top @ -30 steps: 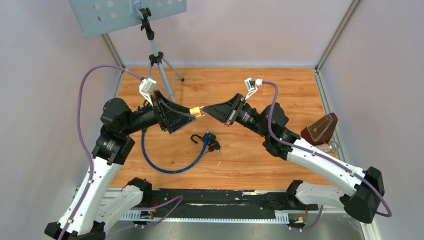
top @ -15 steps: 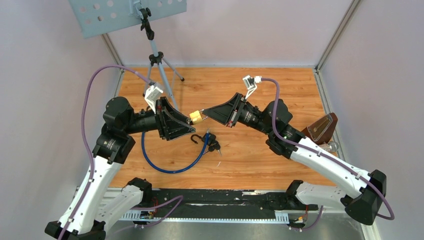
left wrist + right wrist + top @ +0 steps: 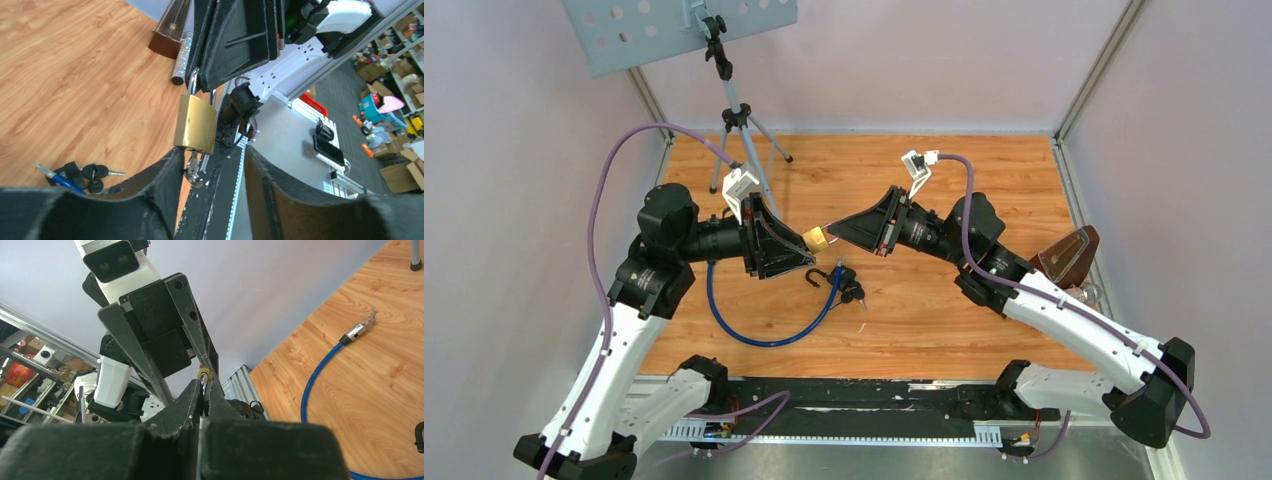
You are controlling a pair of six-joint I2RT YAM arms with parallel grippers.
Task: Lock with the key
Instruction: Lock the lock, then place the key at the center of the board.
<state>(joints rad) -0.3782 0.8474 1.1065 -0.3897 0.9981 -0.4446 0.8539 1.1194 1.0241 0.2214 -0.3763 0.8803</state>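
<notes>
**Trainee:** From the left, then. What does the left gripper (image 3: 807, 243) hold?

**Operator:** Nothing. In its wrist view I see its fingers (image 3: 160, 185) spread wide. The key (image 3: 192, 170) stands between them, just beside one finger, and I cannot confirm that either finger touches it. The key sits in the underside of the brass padlock (image 3: 196, 124).

**Trainee:** Where is the padlock?

**Operator:** In mid-air between the two arms, above the wooden table (image 3: 944, 320). The right gripper (image 3: 205, 385) is clamped on its shackle, with the body pointing toward the left arm.

**Trainee:** What is the step in hand?

**Operator:** I judge it to be gripping and turning the key. I would centre the left fingers on the key's head before closing. Then I would roll the wrist about the key's own axis, so that nothing levers sideways. The right grip must hold firm, or the padlock may swing on its shackle. Whether the shackle is fully seated, I cannot tell.
</notes>
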